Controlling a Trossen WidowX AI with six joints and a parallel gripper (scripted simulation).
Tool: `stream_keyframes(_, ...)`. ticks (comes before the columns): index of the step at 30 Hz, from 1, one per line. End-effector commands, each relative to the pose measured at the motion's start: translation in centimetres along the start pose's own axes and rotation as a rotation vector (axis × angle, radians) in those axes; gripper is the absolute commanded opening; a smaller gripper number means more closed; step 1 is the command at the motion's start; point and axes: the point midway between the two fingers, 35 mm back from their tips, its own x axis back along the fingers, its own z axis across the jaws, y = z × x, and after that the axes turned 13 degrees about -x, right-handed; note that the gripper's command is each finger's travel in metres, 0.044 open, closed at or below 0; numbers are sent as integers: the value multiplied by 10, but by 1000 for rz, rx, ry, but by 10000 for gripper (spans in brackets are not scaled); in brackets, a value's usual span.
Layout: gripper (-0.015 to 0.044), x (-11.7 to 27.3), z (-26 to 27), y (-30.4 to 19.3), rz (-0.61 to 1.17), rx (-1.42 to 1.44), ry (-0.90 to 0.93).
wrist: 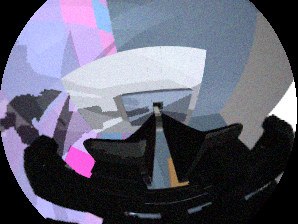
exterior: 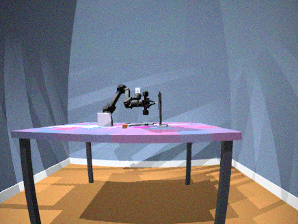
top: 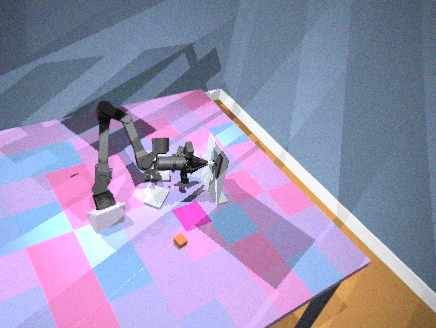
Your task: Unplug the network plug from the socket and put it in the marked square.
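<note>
The claw point(top: 207, 163) point(exterior: 155, 102) point(wrist: 157, 117) is clamped on the network plug point(wrist: 158, 120) at the upright panel point(top: 211, 150) point(exterior: 160, 114) point(wrist: 145, 67). If its tab isn't fully pressed, pulling could snag the latch or make the fingertips slip.

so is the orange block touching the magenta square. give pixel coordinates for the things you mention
Apart: the top view shows a plain gap between the orange block point(top: 180, 240) point(exterior: 124, 126) and the nearest corner of the magenta square point(top: 192, 216) point(exterior: 141, 127) point(wrist: 80, 161).

Gripper point(top: 210, 163) point(exterior: 156, 102) point(wrist: 157, 117) level (fingers nearly together)

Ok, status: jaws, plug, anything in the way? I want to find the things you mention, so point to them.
Jaws shut on plug point(top: 211, 163) point(exterior: 156, 102) point(wrist: 156, 111). Whether fully out, cannot tell. Orange block point(top: 180, 240) point(exterior: 124, 126) outside marked square point(top: 192, 216) point(exterior: 141, 127) point(wrist: 80, 161).
</note>
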Motion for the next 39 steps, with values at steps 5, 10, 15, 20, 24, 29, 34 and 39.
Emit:
stream_keyframes(5, 0, 6, 0, -2, -3, 0, 4)
stream_keyframes(10, 0, 9, 0, -3, -2, 0, 4)
stream_keyframes(15, 0, 11, 0, -4, -2, 0, 4)
stream_keyframes(20, 0, 14, -1, -5, -2, 0, 4)
stream_keyframes(24, 0, 17, -1, -6, -2, 0, 4)
stream_keyframes(29, 0, 19, -1, -7, -2, 0, 4)
stream_keyframes(34, 0, 22, -1, -8, -2, 0, 4)
stream_keyframes(39, 0, 25, -1, -10, -2, 0, 4)
